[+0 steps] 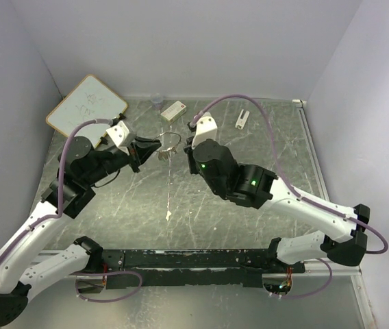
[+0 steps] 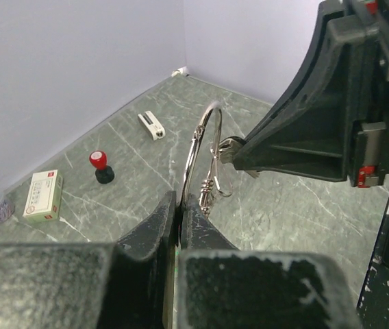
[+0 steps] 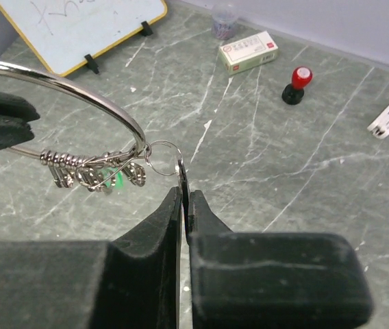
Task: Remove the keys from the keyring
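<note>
The keyring (image 1: 170, 142) is held in the air between both grippers, above the table's far middle. It is a large silver wire loop (image 2: 198, 147) with smaller rings and clips hanging from it. My left gripper (image 2: 179, 205) is shut on the big loop's left side. My right gripper (image 3: 185, 195) is shut on a thin dark key (image 3: 184, 179), seen edge-on, which hangs from a small ring (image 3: 164, 157) linked to the loop (image 3: 78, 96). A key with a green head (image 3: 114, 179) hangs among the clips. In the top view the left gripper (image 1: 155, 146) and right gripper (image 1: 189, 147) face each other.
A whiteboard (image 1: 86, 105) leans at the far left. A white box (image 1: 173, 111) and a small jar (image 1: 157, 101) sit by the back wall. A red-and-black stamp (image 3: 297, 83) stands near the box, and a small white object (image 1: 242, 118) lies to the right.
</note>
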`<action>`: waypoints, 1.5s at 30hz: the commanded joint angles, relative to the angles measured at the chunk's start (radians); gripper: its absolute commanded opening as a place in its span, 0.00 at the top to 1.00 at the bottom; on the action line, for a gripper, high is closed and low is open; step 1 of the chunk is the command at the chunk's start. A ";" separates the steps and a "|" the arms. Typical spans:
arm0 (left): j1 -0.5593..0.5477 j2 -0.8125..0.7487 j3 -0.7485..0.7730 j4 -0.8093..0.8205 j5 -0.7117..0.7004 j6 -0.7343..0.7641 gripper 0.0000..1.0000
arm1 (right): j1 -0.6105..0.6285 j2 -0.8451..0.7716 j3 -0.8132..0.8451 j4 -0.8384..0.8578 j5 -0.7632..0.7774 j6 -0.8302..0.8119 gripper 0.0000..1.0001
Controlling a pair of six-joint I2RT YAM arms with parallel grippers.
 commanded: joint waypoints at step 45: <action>0.016 0.059 0.229 -0.051 0.202 -0.076 0.93 | -0.030 -0.304 -0.506 0.723 -0.223 -0.230 0.31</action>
